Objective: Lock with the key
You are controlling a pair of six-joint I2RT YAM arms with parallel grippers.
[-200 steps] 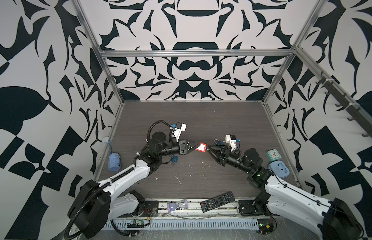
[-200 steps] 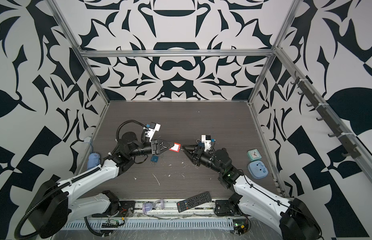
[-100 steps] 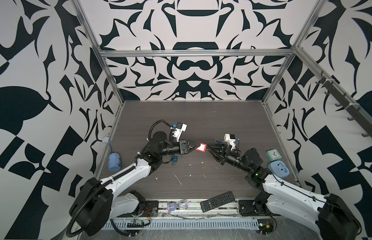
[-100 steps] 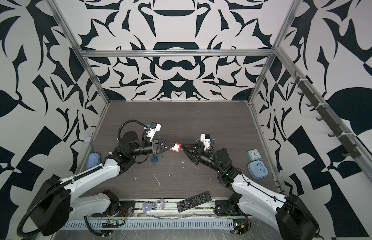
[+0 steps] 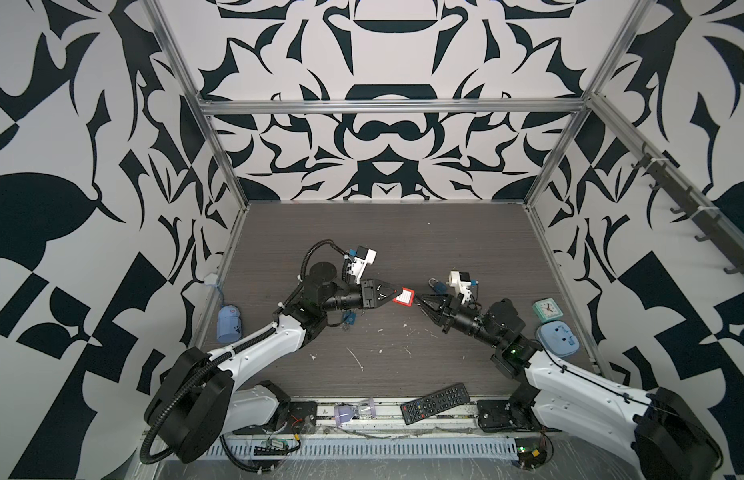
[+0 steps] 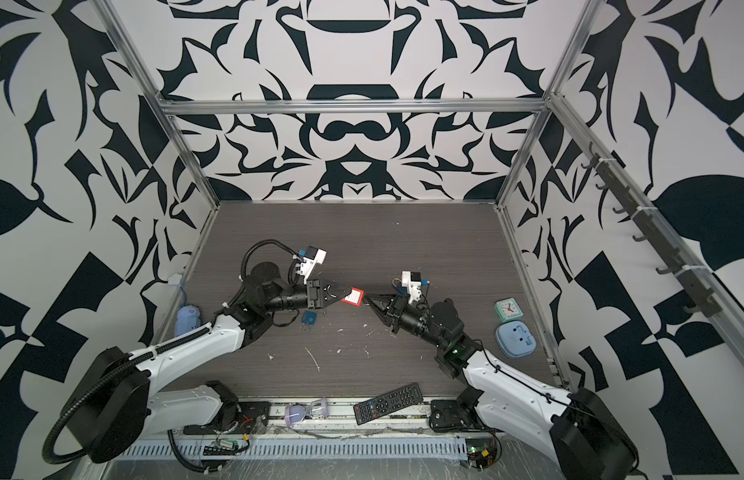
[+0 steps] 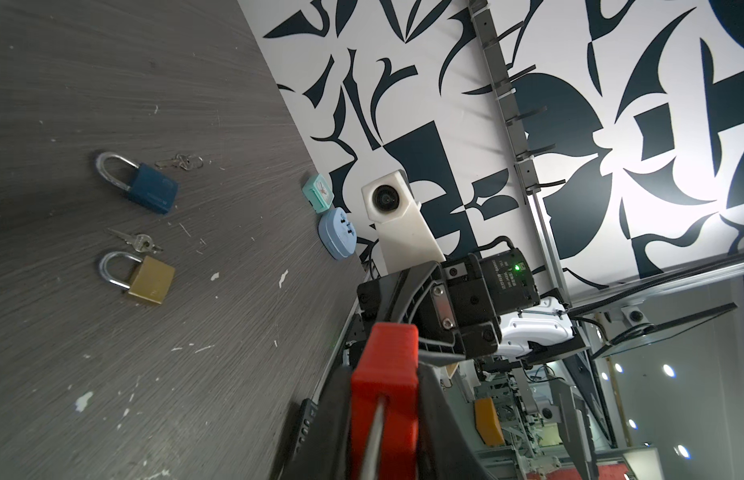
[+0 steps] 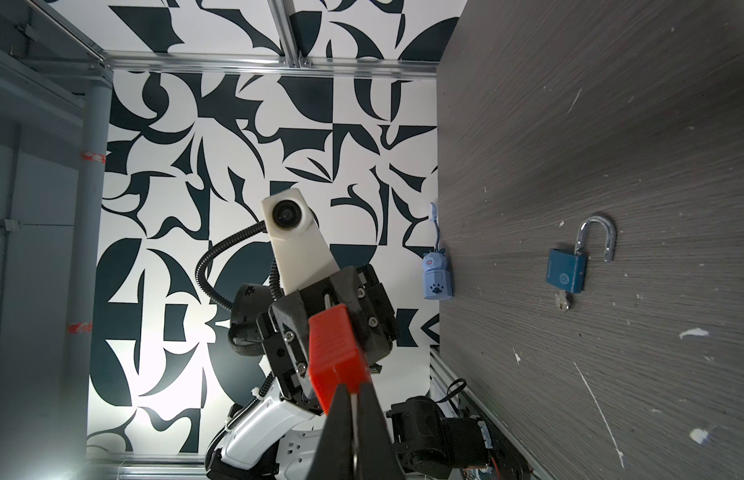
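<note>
- Left fingers [image 5: 380, 291] pinch the red padlock [image 5: 403, 297] and hold it in the air over the middle of the bench [image 5: 383, 241].
- Red padlock carries a white label with lines of print, too small to read in both top views.
- Right fingers [image 5: 428, 302] are pressed together, with the tips just at the padlock's free end. I cannot tell whether a key sits between them.
- In the right wrist view the red padlock [image 8: 335, 353] sits just past the closed right fingers [image 8: 341, 415].
- Blue padlock with open shackle [image 8: 565, 274] lies on the bench with a key [image 8: 562, 306] in its base. It has a round emblem and side lettering, both unreadable.
- Second blue padlock [image 7: 152, 193] is closed, and its embossed text is unreadable.
- Brass padlock [image 7: 151, 280] is closed, with loose keys [image 7: 139, 243] beside it.
- Blue toy [image 8: 434, 278] shows a paw print.
- Mint clock [image 5: 547, 309] and remote control [image 5: 437, 403] have no legible text.
</note>
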